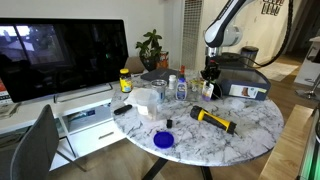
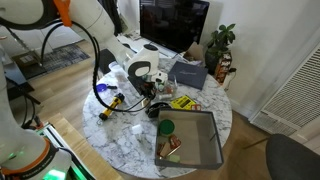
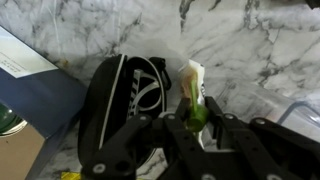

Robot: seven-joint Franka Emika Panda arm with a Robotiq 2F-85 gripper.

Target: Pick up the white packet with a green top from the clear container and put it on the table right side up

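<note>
My gripper (image 3: 198, 112) is shut on the white packet with a green top (image 3: 193, 76). In the wrist view the green part sits between the fingers and the pale part points away, over the marble table (image 3: 240, 45). I cannot tell whether the packet touches the table. In both exterior views the gripper (image 1: 210, 75) (image 2: 152, 93) hangs low over the round table (image 1: 240, 135), next to a black pouch (image 3: 125, 95). The clear container (image 1: 147, 97) stands apart from the gripper, towards the monitor.
A yellow and black flashlight (image 1: 213, 120) and a blue lid (image 1: 163, 139) lie near the table's front. Small bottles (image 1: 178, 86) stand behind. A dark grey tray (image 2: 197, 140) sits at the table's edge. A blue box (image 2: 188, 72) is close by.
</note>
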